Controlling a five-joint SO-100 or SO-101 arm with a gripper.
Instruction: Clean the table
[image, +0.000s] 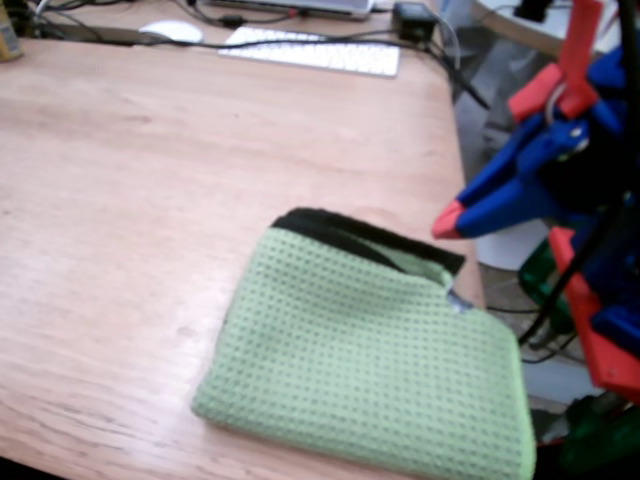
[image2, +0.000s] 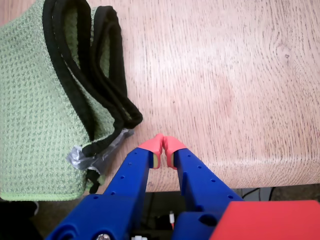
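Table: the table (image: 150, 180) is a light reddish-brown wooden top with visible grain; its rounded corner lies at the upper right of the fixed view, and its near edge runs under the gripper in the wrist view.
Cloth: a folded green waffle-weave cloth (image: 370, 370) with black edging (image2: 100, 75) lies on the table near its right edge in the fixed view; a grey tag or tape patch (image2: 82, 157) sits at one corner.
Gripper: the gripper (image2: 163, 146) has its red tips pressed together with nothing between them; it hangs just above the table edge, beside the cloth's corner and apart from it.
Background: a white keyboard (image: 310, 50), a mouse (image: 172, 30) and cables sit at the far side of the table, well apart from the cloth.
Step in hand (judged): approach to the cloth, presumably the wiping tool; no grip is made yet.
Good practice (judged): spread the jaws first, then shift toward the black-edged fold, where stacked layers give a thick, pinchable ridge; descend until one tip slides under the fold, then close.
Risk (judged): a closed tip pushed into the cloth only bunches it; a pinch of the top layer alone lets the cloth unfold when lifted.
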